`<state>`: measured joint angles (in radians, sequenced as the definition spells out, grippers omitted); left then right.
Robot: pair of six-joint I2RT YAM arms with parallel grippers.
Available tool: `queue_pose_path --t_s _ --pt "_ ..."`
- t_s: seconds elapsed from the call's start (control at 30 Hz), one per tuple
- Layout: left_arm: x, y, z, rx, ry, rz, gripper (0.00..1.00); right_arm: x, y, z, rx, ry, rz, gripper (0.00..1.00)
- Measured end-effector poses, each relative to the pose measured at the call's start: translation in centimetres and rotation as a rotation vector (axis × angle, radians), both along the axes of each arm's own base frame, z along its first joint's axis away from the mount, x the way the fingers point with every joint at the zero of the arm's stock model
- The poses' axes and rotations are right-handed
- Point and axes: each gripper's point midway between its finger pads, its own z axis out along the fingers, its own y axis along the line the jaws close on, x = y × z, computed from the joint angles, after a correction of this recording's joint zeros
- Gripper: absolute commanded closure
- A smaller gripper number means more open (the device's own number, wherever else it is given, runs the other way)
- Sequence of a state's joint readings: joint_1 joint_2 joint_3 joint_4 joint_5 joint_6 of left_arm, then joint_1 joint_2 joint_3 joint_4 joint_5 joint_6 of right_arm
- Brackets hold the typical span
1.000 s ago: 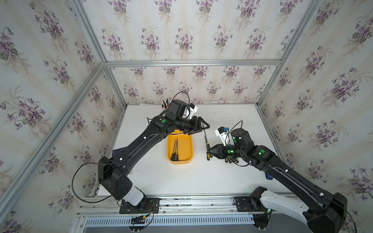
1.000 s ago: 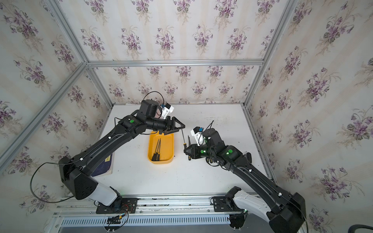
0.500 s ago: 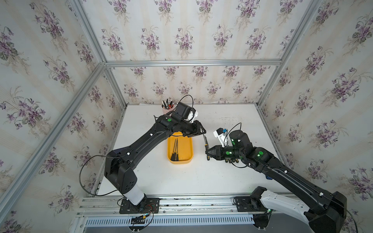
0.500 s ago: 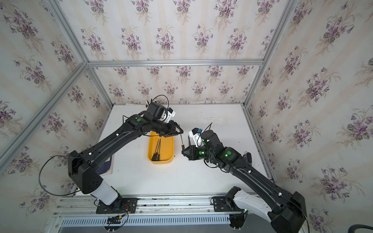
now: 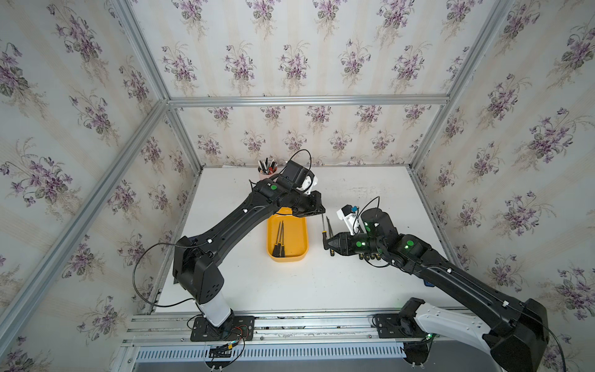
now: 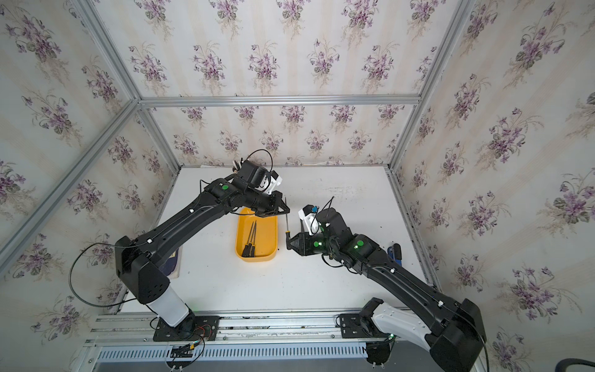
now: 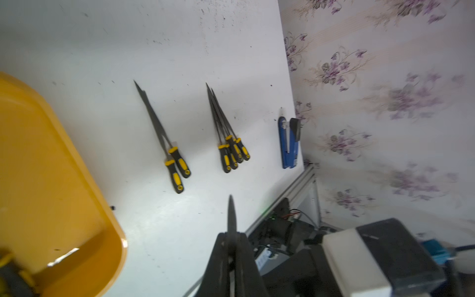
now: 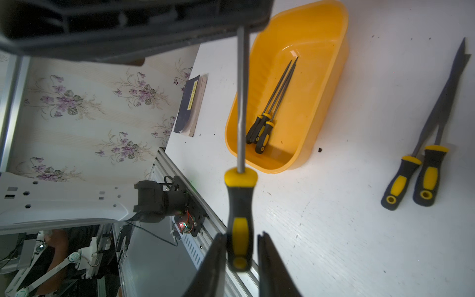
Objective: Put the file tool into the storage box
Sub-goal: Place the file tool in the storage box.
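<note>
While the left gripper [image 7: 231, 235] is clamped tight on the steel blade of the file tool [image 8: 240, 102], the right gripper [image 8: 242, 234] stands with its jaws apart around the black-and-yellow handle, with one jaw close against it and a clear gap at the other. Held so, the file hangs above the white table [image 5: 289, 290], just beside the yellow-orange storage box [image 5: 286, 257] and not in it. A few files [image 8: 272, 102] lie inside the box; two more files [image 8: 431, 133] lie side by side on the table, apart from the box.
</note>
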<state>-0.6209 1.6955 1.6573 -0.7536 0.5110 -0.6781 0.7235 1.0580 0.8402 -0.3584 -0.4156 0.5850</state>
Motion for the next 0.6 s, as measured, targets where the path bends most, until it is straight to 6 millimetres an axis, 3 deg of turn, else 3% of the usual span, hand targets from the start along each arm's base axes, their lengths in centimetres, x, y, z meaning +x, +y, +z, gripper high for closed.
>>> queue_pose_path --t_s 0.1,0.37,0.5,0.6 --pt "0.9 1.8 -0.2 0.033 -0.011 0.019 1.00 0.4 -0.2 -0.2 -0.015 -0.008 -0.019 0.21" --pt "4.3 8.5 -0.1 0.104 -0.037 0.094 1.00 1.3 -0.4 -0.1 -0.036 -0.027 -0.057 0.19" --pt "5.7 10.6 -2.6 0.160 0.003 0.107 1.00 1.7 -0.4 -0.8 -0.059 -0.016 -0.073 0.19" --pt "6.8 11.1 -4.8 0.199 0.040 0.107 1.00 1.9 -0.3 -1.4 -0.071 -0.005 -0.072 0.19"
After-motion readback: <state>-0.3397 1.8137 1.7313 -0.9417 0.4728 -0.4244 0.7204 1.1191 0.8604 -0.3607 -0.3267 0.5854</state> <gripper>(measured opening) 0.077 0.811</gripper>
